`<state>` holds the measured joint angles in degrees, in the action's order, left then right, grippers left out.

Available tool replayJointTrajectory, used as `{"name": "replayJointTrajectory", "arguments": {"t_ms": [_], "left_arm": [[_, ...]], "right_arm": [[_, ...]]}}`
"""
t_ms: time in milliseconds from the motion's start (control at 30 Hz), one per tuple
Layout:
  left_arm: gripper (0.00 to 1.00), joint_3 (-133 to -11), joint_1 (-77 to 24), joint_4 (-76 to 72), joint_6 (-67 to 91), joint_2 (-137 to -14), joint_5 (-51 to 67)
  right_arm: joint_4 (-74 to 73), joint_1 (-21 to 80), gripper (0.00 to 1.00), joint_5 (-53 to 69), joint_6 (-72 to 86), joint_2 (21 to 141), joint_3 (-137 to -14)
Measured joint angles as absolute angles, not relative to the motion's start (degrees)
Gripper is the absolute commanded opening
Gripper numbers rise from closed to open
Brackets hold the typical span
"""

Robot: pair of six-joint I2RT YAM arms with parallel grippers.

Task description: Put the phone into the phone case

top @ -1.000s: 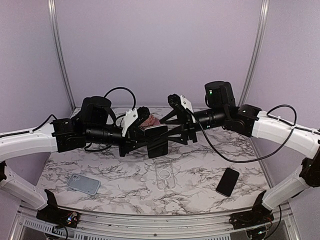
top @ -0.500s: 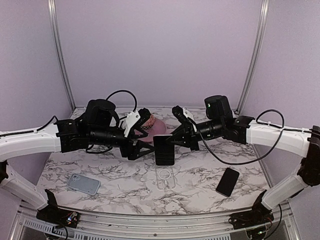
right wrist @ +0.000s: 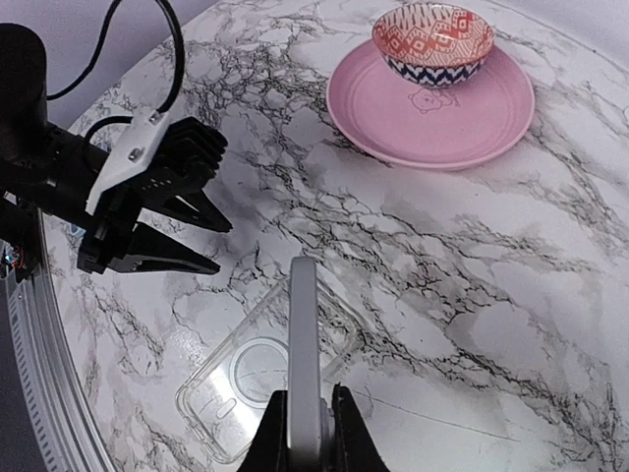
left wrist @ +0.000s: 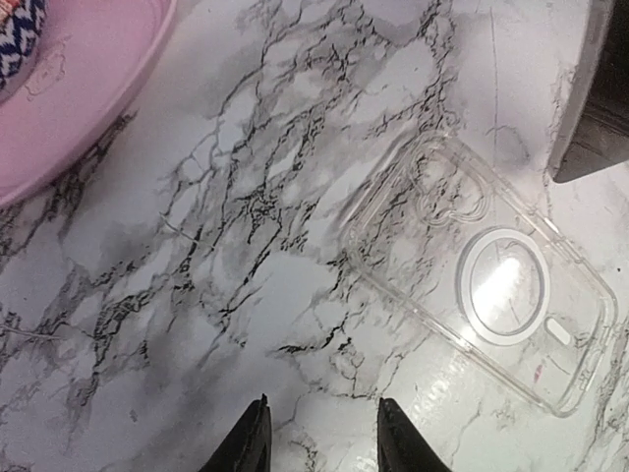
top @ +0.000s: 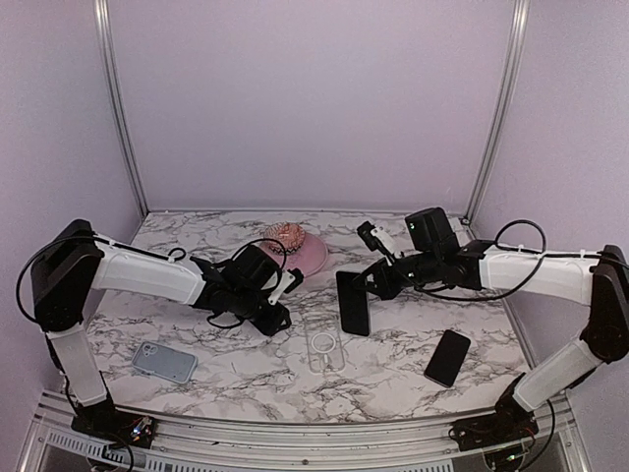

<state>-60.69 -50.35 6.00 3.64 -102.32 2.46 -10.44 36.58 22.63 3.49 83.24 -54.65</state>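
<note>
Centre-right of the overhead view: right gripper (top: 373, 285) clamped tight on the phone (top: 354, 303), held upright on end, dark face toward the camera. From the right wrist, seen edge-on at bottom centre, thin pale side pinched between the two fingers, with the clear shell showing behind and below it. Lying flat on the table (top: 236, 369) at lower centre overhead: the phone case (top: 323, 349), see-through, white ring visible, just below and left of the held phone; contact between the two not clear. Just left of the case: left gripper (top: 278, 317), low over the table, fingers partly apart with nothing between them. In the left wrist view, both black tips at the bottom edge, case in the right half, apart from them. Upper centre overhead: pink plate (top: 313, 254) carrying a patterned bowl (top: 288, 236). Lower left: grey-blue slab (top: 164, 362) with a camera square. Lower right: all-dark black phone (top: 448, 357), flat, well apart from the case.
</note>
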Motion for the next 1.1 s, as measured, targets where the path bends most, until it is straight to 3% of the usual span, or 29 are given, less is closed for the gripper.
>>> {"name": "replayJointTrajectory", "arguments": {"t_ms": [367,1100], "left_arm": [[0.28,-68.6,-51.92,5.87,3.36,-113.43,5.43],[0.27,-63.22,-53.17,7.57,1.65,-108.92,8.58]], "right_arm": [[-6.44,37.28,0.0,23.42,11.38,81.54,-46.74],[-4.84,39.18,0.0,13.82,15.05,80.25,-45.87]]}}
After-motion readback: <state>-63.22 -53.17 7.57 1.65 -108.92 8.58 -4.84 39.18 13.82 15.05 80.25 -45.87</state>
